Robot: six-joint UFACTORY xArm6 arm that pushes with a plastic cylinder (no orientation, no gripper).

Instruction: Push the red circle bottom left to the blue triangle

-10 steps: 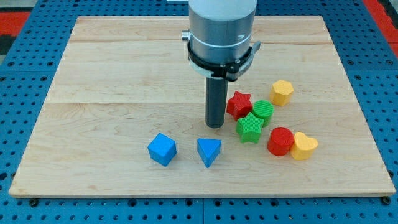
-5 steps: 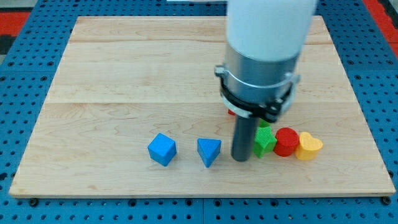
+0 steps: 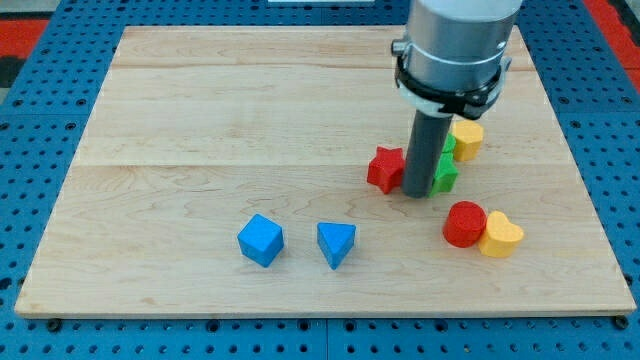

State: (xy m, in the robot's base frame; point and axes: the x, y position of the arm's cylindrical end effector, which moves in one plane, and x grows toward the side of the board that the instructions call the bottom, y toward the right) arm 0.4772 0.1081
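A wooden board (image 3: 200, 120) lies on a blue pegboard (image 3: 30, 150). My tip (image 3: 420, 194) — the end of a dark rod with no jaws to open or close — rests on the board between a red star (image 3: 384, 168) at its left and a green block (image 3: 445, 172) at its right, close against both. A yellow block (image 3: 466, 139) sits just behind the green one, partly hidden by the rod.

The red circle (image 3: 464, 223) lies toward the view's bottom right of my tip, touching a yellow heart (image 3: 499, 235) on its right. The blue triangle (image 3: 335, 243) is well to the circle's left, slightly lower — a blue cube (image 3: 261, 239) near its left.
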